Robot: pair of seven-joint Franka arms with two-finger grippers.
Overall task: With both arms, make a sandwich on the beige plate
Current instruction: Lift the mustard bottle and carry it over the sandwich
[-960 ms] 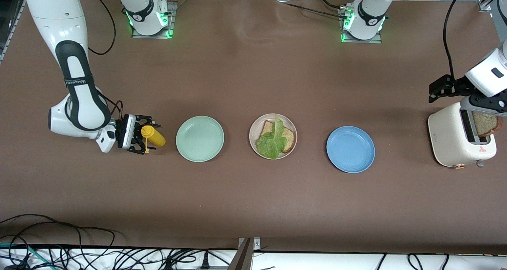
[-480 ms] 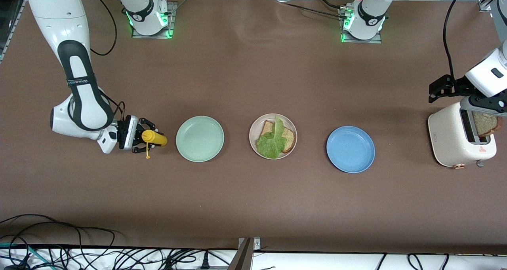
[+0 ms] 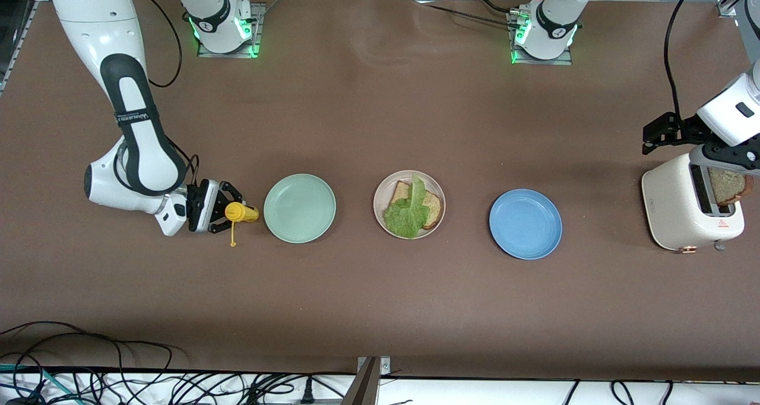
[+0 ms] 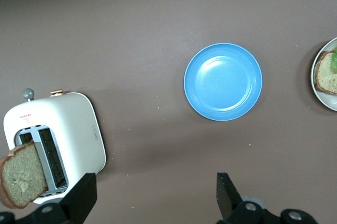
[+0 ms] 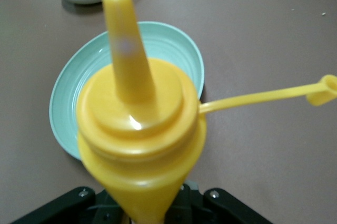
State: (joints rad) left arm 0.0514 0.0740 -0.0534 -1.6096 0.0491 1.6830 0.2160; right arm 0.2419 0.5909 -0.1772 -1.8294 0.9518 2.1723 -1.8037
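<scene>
Risk: your right gripper (image 3: 224,214) has clamped the yellow mustard bottle (image 3: 242,213) (cap dangling), so overtightening could squirt sauce short of the beige plate (image 3: 438,191), mid-table. Left gripper (image 4: 155,197) waits wide open, empty, above the toaster (image 3: 674,206).

The counter (image 3: 380,298) is covered in matt brown, slightly wrinkled sheeting. The yellow squeeze bottle (image 5: 138,145) is glossy smooth plastic. The mint-green plate (image 3: 300,208) and blue plate (image 4: 223,81) look smooth with a soft sheen. The toaster (image 4: 79,134) has a satin cream shell.
</scene>
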